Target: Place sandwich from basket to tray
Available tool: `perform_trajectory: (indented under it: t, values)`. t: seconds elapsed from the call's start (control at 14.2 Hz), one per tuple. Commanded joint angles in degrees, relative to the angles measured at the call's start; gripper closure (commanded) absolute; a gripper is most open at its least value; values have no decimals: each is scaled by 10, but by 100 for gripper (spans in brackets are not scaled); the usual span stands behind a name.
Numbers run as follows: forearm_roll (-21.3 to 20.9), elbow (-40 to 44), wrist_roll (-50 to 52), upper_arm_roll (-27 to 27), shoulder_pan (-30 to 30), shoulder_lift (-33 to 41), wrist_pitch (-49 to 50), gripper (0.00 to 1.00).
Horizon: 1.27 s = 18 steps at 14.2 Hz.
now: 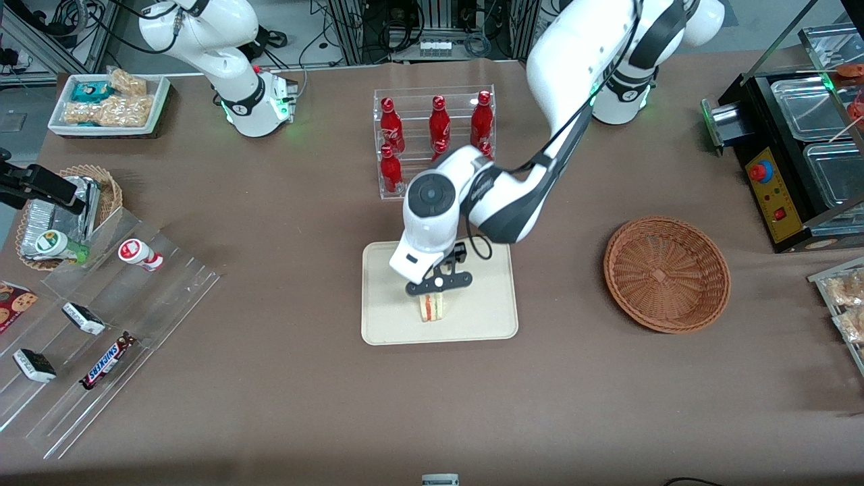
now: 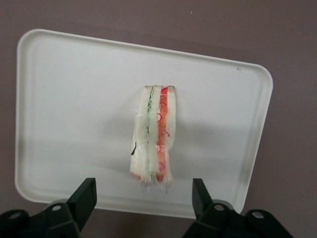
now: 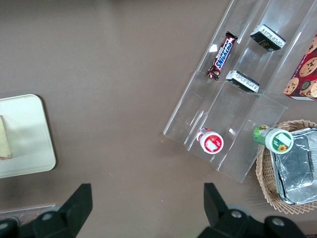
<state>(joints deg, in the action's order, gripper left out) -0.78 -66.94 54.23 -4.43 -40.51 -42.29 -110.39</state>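
— Gripper [image 1: 437, 289] of the left arm hangs well above the tray [image 1: 486, 317], and its fingers [image 2: 83, 196] are spread wide, with nothing between them. Where is the sandwich?

— The sandwich [image 1: 430, 307] stands on the tray on its edge, right below the gripper, with the red, white and green layers showing. The basket [image 1: 667, 273] is well apart from the tray, toward the working arm's end of the table, and nothing lies in it.

— How will it handle, do you think?

— I judge it light and soft, and it seems to have a thin clear wrap, so maybe a little slippery. A hard squeeze could crush it. Better to take it across the two flat bread faces, near the middle.

— Any writing to read?

— Toward the parked arm's end from the tray, one candy bar [image 1: 108, 361] says "SNICKERS". The red bottles [image 1: 439, 125] have a white script, but I cannot read it surely.
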Motion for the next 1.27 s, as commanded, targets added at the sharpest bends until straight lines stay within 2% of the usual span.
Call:
perform_trajectory:
  t: [0.0, 0.14, 0.28, 0.56, 0.85, 1.2]
  values:
    - [-12, -21, -18, 7, -1, 66, 67, 0]
    - [-8, -56, -22, 32, 0, 112, 103, 0]
    - [-1, -136, -32, 77, 0, 168, 65, 0]
    - [2, -279, -125, 142, 1, 266, 10, 0]
    - [9, -291, -245, 214, 0, 298, 46, 0]
    - [9, -290, -370, 265, 0, 371, 138, 0]
